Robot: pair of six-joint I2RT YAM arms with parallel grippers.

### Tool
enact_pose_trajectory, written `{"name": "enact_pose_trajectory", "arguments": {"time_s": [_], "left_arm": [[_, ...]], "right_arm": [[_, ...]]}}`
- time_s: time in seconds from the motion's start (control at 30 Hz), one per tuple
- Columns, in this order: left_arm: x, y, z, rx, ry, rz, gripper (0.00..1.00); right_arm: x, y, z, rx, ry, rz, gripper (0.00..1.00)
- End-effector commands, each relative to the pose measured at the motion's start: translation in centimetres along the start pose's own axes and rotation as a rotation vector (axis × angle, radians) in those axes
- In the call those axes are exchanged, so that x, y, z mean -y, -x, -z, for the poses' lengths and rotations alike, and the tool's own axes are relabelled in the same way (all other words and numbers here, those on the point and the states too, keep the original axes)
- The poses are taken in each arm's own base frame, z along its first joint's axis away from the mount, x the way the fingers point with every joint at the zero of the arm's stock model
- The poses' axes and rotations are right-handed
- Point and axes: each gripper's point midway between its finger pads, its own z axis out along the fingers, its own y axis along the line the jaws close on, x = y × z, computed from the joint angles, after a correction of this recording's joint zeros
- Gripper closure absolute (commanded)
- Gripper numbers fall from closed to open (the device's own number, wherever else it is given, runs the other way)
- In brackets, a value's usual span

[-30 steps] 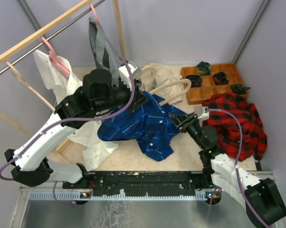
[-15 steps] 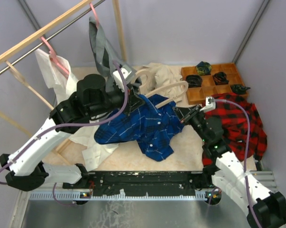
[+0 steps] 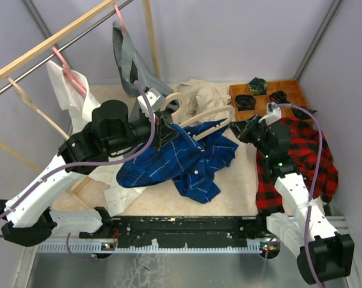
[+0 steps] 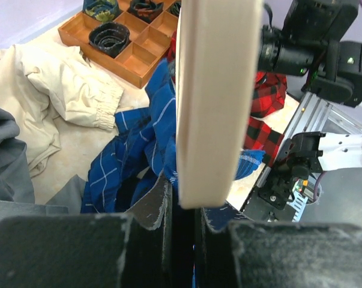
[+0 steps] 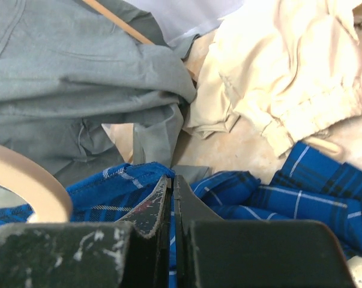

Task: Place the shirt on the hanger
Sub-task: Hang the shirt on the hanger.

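Observation:
The pale wooden hanger [image 3: 212, 114] is held up over the table middle by my left gripper [image 3: 164, 129], which is shut on its arm near the hook. In the left wrist view the hanger [image 4: 214, 102] rises straight out of the jaws. The blue checked shirt [image 3: 181, 159] hangs bunched under and around the hanger, its lower part resting on the table. My right gripper [image 3: 239, 129] is shut on an edge of the shirt at the hanger's right end. The right wrist view shows blue cloth [image 5: 241, 192] pinched between the jaws and the hanger [image 5: 30, 183] at the left.
A red-and-black plaid shirt [image 3: 304, 159] lies at the right under the right arm. An orange tray [image 3: 236, 91] of rolled socks stands at the back right. A cream garment [image 3: 205, 95] lies behind the hanger. A white shirt [image 3: 66, 87] and a grey garment [image 3: 126, 57] hang from the rail [image 3: 48, 39].
My right gripper has shut on the shirt's edge and drawn it up and back to the right. The left arm, with the hanger, has shifted slightly left.

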Motion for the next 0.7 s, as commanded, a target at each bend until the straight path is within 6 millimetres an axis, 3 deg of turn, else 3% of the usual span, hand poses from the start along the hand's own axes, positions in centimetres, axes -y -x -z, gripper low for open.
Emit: {"name": "enact_pose_trajectory", "arguments": {"time_s": [0.0,0.3,0.67], "left_arm": [[0.7,1.9,1.4,0.078,-0.027,0.007,1.0],[0.7,1.3,1.3,0.063,-0.031,0.009,1.0],[0.3,0.4,2.0,0.052,-0.014,0.007,1.0]], "right_arm": [[-0.1,3.8,-0.1,0.04,0.014,0.072,1.0],[-0.8,8.5,0.2,0.077,0.005,0.199,1.0],[-1.4,12.4,1.5,0.126,-0.109,0.357,1.0]]}}
